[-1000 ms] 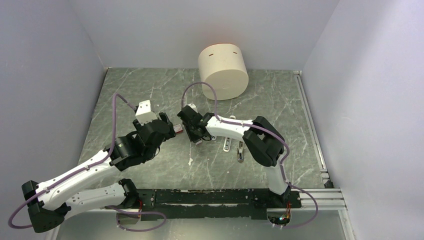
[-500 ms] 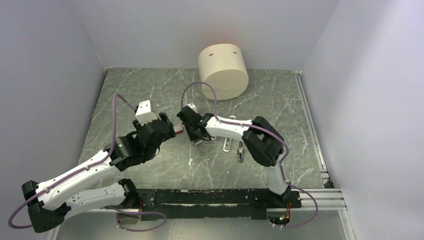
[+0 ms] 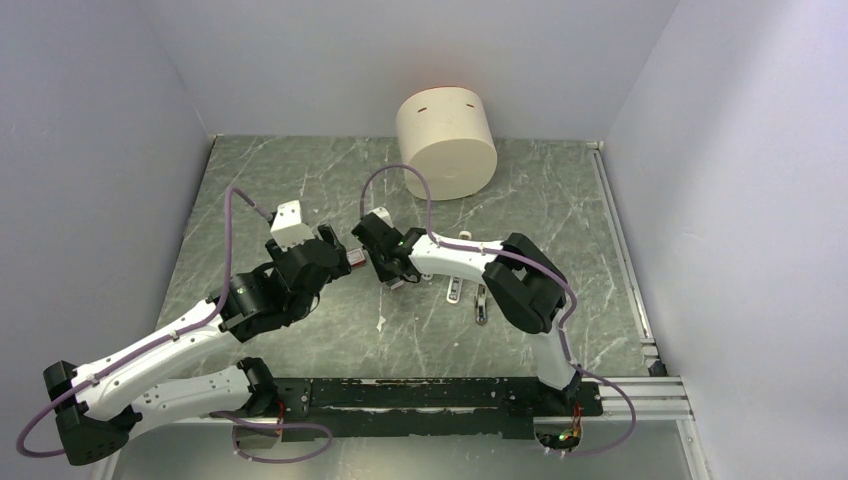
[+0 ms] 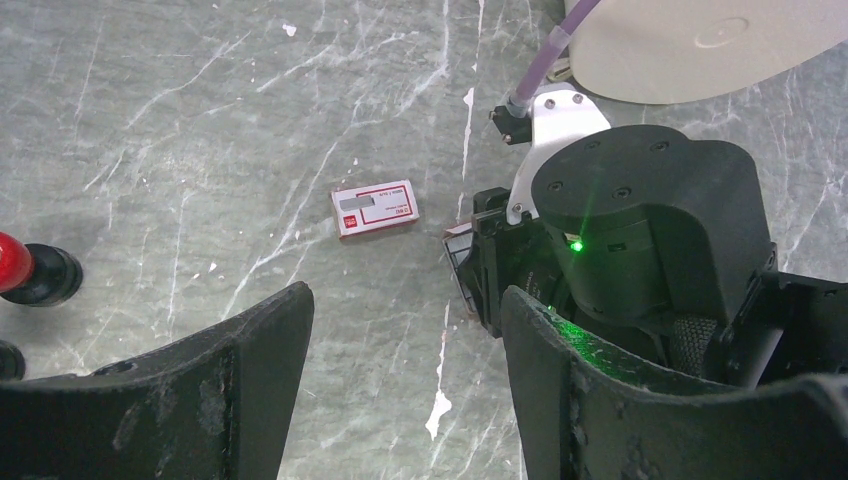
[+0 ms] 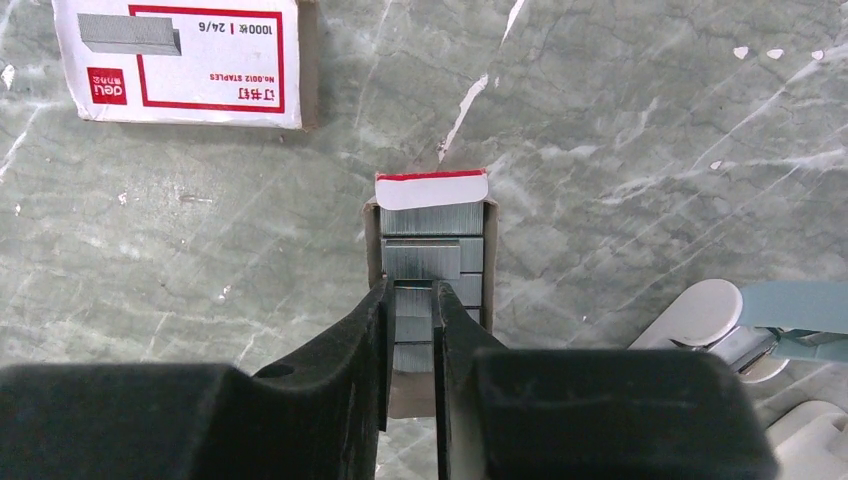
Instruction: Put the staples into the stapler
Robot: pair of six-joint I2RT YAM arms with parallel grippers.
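Observation:
The staples' red-and-white box sleeve [image 5: 180, 62] lies on the table, also seen in the left wrist view [image 4: 375, 208]. Its open tray [image 5: 487, 260] holds grey staple blocks [image 5: 420, 258]. My right gripper [image 5: 412, 292] reaches into the tray, its jaws closed narrowly on one grey block. In the top view the right gripper [image 3: 385, 265] is left of the slim white stapler [image 3: 455, 290]. A rounded white stapler end [image 5: 700, 312] shows at the right. My left gripper [image 4: 405, 300] is open and empty above bare table, close to the right gripper [image 4: 640, 230].
A large beige cylinder [image 3: 447, 143] stands at the back. A pale blue piece [image 5: 800, 305] lies by the stapler end, and another small piece [image 3: 481, 303] lies beside the stapler. A red-capped black knob [image 4: 30, 270] stands at the left. Grey walls enclose the table.
My right gripper has shifted slightly to the left over the staple tray. The left arm has not visibly moved.

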